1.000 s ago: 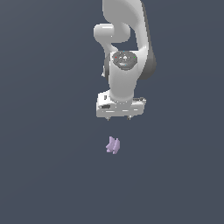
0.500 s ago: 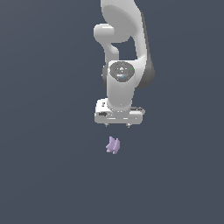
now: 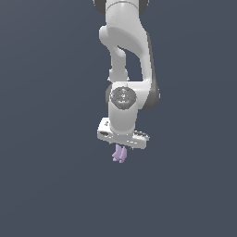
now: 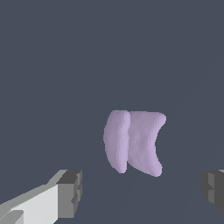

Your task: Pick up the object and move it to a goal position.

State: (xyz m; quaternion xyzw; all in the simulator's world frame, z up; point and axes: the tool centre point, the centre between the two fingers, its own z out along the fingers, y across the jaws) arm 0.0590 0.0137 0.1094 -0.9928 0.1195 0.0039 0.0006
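Observation:
The object (image 3: 119,154) is a small pale lilac lumpy piece with rounded lobes, lying on the dark grey surface. In the exterior view my white gripper (image 3: 121,147) sits directly above it, its body hiding the object's upper part. In the wrist view the object (image 4: 133,142) lies between the two dark fingertips (image 4: 70,193), which stand wide apart on either side without touching it. The gripper (image 4: 142,192) is open and empty.
The arm has come down steadily toward the object. The gripper, once well above it, now overlaps its top in the exterior view. The object has not moved.

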